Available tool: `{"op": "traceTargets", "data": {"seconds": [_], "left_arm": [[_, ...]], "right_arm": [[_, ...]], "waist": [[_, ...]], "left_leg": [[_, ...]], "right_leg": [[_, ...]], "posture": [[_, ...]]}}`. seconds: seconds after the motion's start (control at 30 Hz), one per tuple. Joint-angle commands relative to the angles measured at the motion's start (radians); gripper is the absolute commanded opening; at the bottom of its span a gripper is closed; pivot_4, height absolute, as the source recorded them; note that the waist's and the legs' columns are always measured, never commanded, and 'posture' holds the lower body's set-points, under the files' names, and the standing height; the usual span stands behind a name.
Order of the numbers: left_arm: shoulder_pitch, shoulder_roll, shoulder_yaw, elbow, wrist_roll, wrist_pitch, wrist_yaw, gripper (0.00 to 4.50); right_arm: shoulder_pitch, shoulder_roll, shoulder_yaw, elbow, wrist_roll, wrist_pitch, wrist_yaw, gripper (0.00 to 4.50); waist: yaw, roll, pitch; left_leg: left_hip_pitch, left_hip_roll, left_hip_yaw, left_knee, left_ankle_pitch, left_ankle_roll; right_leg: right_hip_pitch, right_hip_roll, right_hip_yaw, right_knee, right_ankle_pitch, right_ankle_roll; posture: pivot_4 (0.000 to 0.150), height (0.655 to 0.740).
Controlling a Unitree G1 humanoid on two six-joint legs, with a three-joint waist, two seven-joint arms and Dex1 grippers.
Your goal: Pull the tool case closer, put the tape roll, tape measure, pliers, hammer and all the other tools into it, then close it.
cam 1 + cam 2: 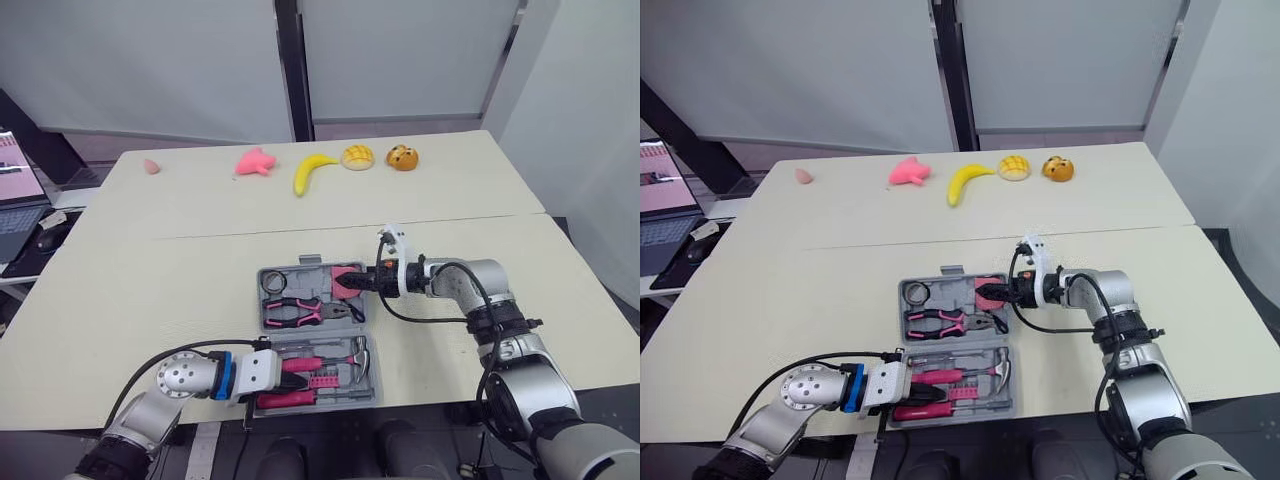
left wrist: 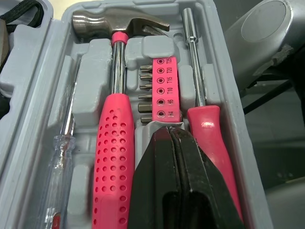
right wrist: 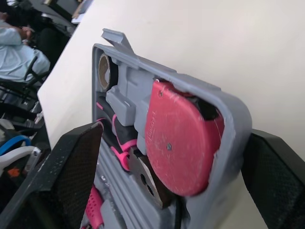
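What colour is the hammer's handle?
The hammer's handle is pink, dotted with small dimples; best seen in left wrist view.

We find grey tool case (image 1: 263,318) lying open flat near the front edge of table (image 1: 200,220), tape roll (image 1: 273,283), pink tape measure (image 3: 178,143) and pink-handled pliers (image 1: 305,312) seated in far half, pink-grip hammer (image 2: 113,143), bit strip (image 2: 162,88), pink-handled driver (image 2: 209,138) and clear-handled screwdriver (image 2: 59,157) seated in near half

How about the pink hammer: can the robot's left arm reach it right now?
Probably yes: the left fingers, shut, sit just beside the hammer in the open tool case, nothing covering it.
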Motion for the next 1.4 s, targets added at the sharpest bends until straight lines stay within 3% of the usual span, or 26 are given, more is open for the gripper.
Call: {"op": "traceTargets", "data": {"seconds": [0.03,0.23,0.37,0.53,0.63,0.93,1.17,1.4], "left_arm": [[0.071,0.019,-0.062,0.229,0.151,0.02,0.05,0.0],[0.16,0.041,-0.036,0.099,0.074,0.013,0.058,0.0],[0.263,0.081,0.045,-0.154,-0.087,0.095,0.039,0.0],[0.359,0.209,0.207,-0.502,-0.327,0.319,0.027,0.0],[0.247,0.217,0.225,-0.486,-0.354,0.428,0.021,0.0],[0.153,0.175,0.204,-0.461,-0.287,0.528,0.026,0.0],[0.189,0.19,0.254,-0.552,-0.329,0.589,0.012,0.0],[0.366,0.26,0.399,-0.596,-0.39,0.596,-0.068,0.0]], "right_arm": [[-0.02,-0.025,0.078,-0.105,-0.009,-0.087,0.096,4.49],[0.016,-0.099,0.159,-0.271,-0.02,-0.107,0.152,4.49],[0.041,-0.137,0.184,-0.365,-0.014,-0.097,0.16,4.49],[0.082,-0.192,0.222,-0.504,-0.012,-0.09,0.17,4.49],[0.098,-0.209,0.232,-0.569,0.002,-0.073,0.165,4.49],[0.106,-0.21,0.222,-0.626,0.005,-0.076,0.13,4.49],[0.123,-0.246,0.244,-0.658,0.018,-0.065,0.154,4.49],[0.133,-0.264,0.248,-0.694,0.024,-0.059,0.149,4.49]], "waist": [[-0.001,0.004,-0.004],[-0.003,0.004,-0.008],[-0.014,-0.006,-0.006],[-0.008,-0.018,0.008],[0.016,-0.018,0.011],[0.01,-0.025,0.018],[0.011,-0.027,0.02],[0.011,-0.029,0.023]], "left_leg": [[0.001,0.0,0.0,0.0,0.0,0.0],[0.0,0.0,0.0,-0.001,0.0,0.0],[-0.002,0.002,-0.001,-0.002,0.0,0.0],[-0.01,0.002,-0.002,-0.003,-0.004,0.004],[-0.022,0.002,-0.003,-0.001,-0.005,0.004],[-0.023,0.002,-0.003,-0.001,-0.005,0.003],[-0.024,0.001,-0.003,0.0,-0.005,0.003],[-0.023,0.002,-0.003,0.0,-0.005,0.003]], "right_leg": [[0.0,0.0,0.0,0.0,0.0,0.0],[0.0,0.0,0.0,0.0,0.0,0.0],[-0.003,0.002,0.0,0.0,-0.003,-0.003],[-0.011,0.002,-0.002,0.001,-0.008,-0.005],[-0.021,0.002,-0.005,0.001,-0.006,-0.008],[-0.021,0.001,-0.005,0.0,-0.006,-0.009],[-0.021,0.0,-0.005,0.0,-0.006,-0.009],[-0.022,0.0,-0.005,0.0,-0.006,-0.009]], "posture": [[0.15,0.7255],[0.15,0.7255],[0.15,0.7255],[0.15,0.7255],[0.15,0.7255],[0.15,0.7255],[0.15,0.7255],[0.15,0.7255]]}}
